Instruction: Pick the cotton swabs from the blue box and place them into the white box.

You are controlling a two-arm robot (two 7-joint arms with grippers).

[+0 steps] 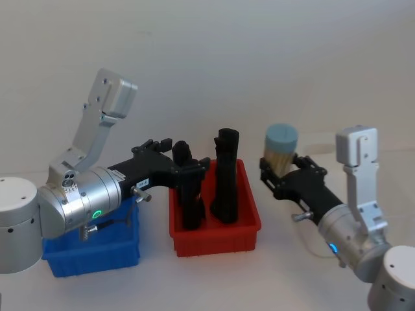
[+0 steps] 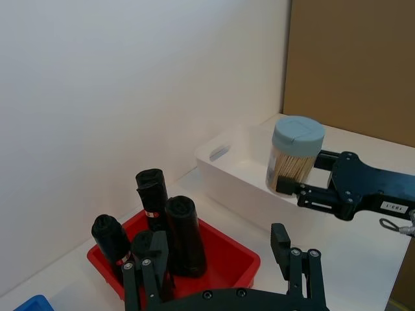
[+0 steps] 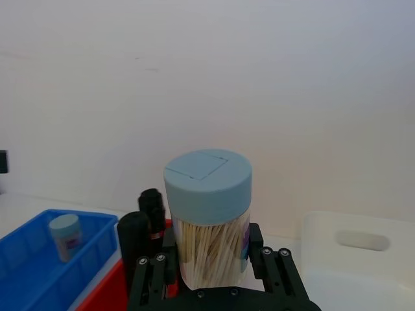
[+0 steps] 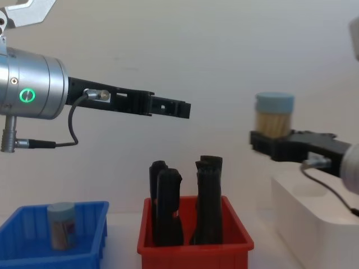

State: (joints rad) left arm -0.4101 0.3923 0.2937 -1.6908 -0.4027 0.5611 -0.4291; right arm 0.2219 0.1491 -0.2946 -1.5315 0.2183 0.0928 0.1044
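My right gripper [image 1: 279,173] is shut on a jar of cotton swabs [image 1: 281,149] with a pale blue lid, held upright in the air. In the chest view that jar [image 4: 274,116] hangs high above the left edge of the white box [image 4: 314,224]. A second jar of cotton swabs [image 4: 61,225] stands in the blue box [image 4: 22,231]; the right wrist view also has it [image 3: 65,236] inside the blue box [image 3: 26,259]. My left gripper [image 2: 220,265] is open and empty, raised above the red bin, to the right of the blue box [image 1: 91,259].
A red bin [image 1: 217,233] with several tall black bar-shaped objects [image 1: 227,181] stands between the blue box and the white box [image 2: 237,162]. The left arm's body covers most of the blue box from above. A white wall rises close behind the table.
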